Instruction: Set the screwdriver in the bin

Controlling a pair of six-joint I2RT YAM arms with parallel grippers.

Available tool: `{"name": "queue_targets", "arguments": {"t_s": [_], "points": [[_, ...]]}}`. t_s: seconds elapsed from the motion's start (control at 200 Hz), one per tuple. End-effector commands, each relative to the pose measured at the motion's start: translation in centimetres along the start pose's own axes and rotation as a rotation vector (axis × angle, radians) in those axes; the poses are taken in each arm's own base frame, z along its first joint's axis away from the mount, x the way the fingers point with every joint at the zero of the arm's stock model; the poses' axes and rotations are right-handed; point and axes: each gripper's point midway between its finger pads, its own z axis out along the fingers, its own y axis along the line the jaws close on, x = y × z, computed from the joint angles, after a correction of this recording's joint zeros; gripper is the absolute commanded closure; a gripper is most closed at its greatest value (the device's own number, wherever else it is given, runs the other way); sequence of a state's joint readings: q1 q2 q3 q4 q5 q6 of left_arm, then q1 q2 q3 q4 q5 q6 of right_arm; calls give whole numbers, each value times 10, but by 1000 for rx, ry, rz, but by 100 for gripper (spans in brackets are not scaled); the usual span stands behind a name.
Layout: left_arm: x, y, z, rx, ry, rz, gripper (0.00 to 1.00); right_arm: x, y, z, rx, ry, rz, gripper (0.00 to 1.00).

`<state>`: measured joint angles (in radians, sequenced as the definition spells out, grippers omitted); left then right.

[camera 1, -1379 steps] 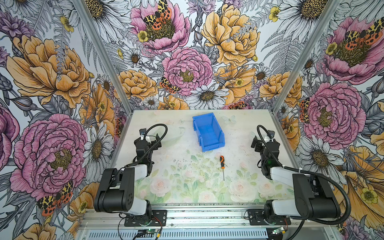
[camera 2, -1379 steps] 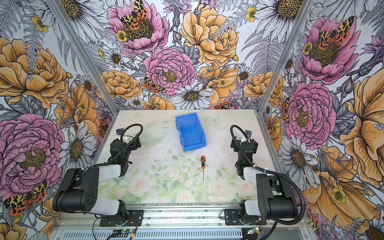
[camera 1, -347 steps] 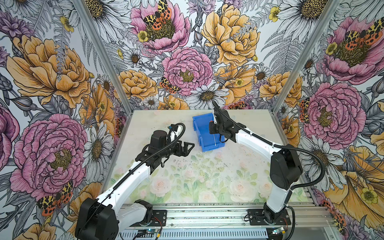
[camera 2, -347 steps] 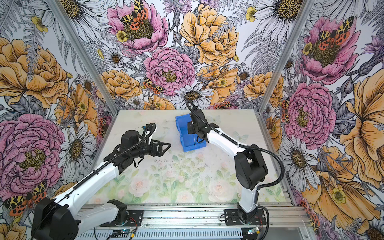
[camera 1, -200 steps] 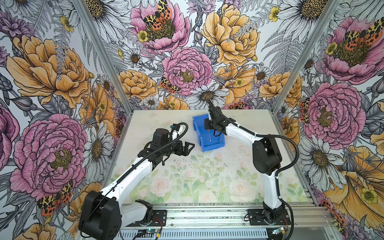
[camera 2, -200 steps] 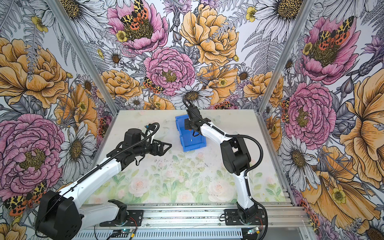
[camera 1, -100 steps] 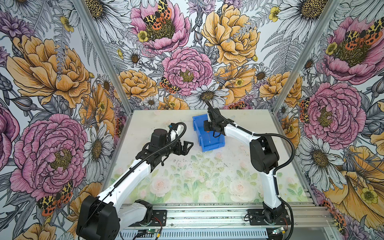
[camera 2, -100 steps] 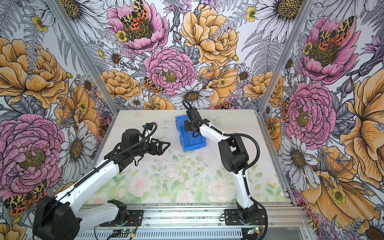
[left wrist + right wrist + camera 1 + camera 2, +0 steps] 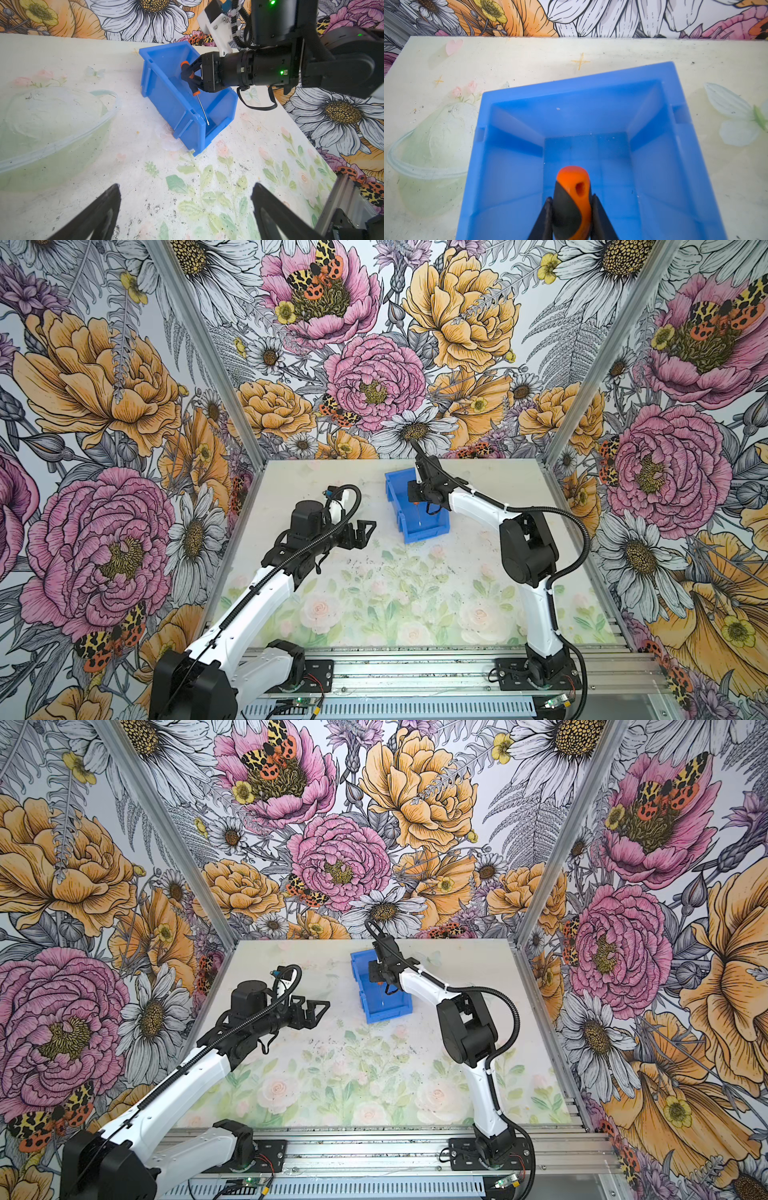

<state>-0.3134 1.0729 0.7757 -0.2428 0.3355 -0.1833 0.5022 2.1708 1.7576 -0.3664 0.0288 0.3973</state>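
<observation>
The blue bin point(image 9: 424, 533) point(image 9: 386, 1017) stands at the back middle of the table. My right gripper point(image 9: 417, 497) point(image 9: 379, 975) hangs over its open top, shut on the screwdriver's orange-and-black handle point(image 9: 572, 193). In the left wrist view the screwdriver point(image 9: 202, 108) slants down into the bin point(image 9: 166, 97), its silver tip near the low front wall; the right gripper point(image 9: 190, 76) grips it mid-handle. The right wrist view looks down past the right gripper point(image 9: 571, 200) into the bin point(image 9: 581, 97). My left gripper point(image 9: 368, 529) point(image 9: 322, 1009) point(image 9: 185, 187) stands open and holds nothing, left of the bin.
The floral table mat point(image 9: 374, 593) is ringed by patterned walls on three sides, with an aluminium rail point(image 9: 415, 672) along the front edge. The right arm's elbow point(image 9: 525, 547) stands to the right of the bin.
Earlier the screwdriver lay on the mat and both arms were folded at the front. Over the last second the right gripper has stayed almost still over the bin; the left arm has drawn back a little to the left.
</observation>
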Motion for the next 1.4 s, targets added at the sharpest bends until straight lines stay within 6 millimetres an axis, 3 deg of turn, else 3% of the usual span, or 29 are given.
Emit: {"name": "queue_targets", "arguments": {"t_s": [0.0,0.145,0.29,0.44,0.615,0.705,0.725,0.75,0.931,1.171,1.391], "points": [[-7,3,-4,-14,-36,-4,1,-17,-1,-8,-1,-43,-8,77],[-7,3,-4,-14,-38,-6,1,-24,-1,-15,9,-63,-5,56],[-6,3,-5,-17,-37,-8,1,-38,0,-30,14,-103,-13,43],[-8,9,-7,-47,-49,-8,1,-58,1,-64,32,-171,-31,29],[-11,23,-11,-120,-81,-11,1,-63,-7,-103,64,-215,-63,20],[-10,32,-12,-167,-82,-11,2,-56,-14,-120,90,-220,-72,14],[-10,34,-13,-180,-84,-13,1,-55,-17,-125,99,-224,-72,3],[-11,36,-14,-194,-89,-12,1,-52,-20,-128,109,-224,-71,1],[-17,58,-32,-332,-158,-22,1,-28,-48,-162,200,-235,-43,1],[-8,96,-52,-524,-281,-42,1,10,-93,-199,253,-241,52,0],[5,148,-76,-782,-324,-30,1,41,-143,-228,434,-324,116,0]]}}
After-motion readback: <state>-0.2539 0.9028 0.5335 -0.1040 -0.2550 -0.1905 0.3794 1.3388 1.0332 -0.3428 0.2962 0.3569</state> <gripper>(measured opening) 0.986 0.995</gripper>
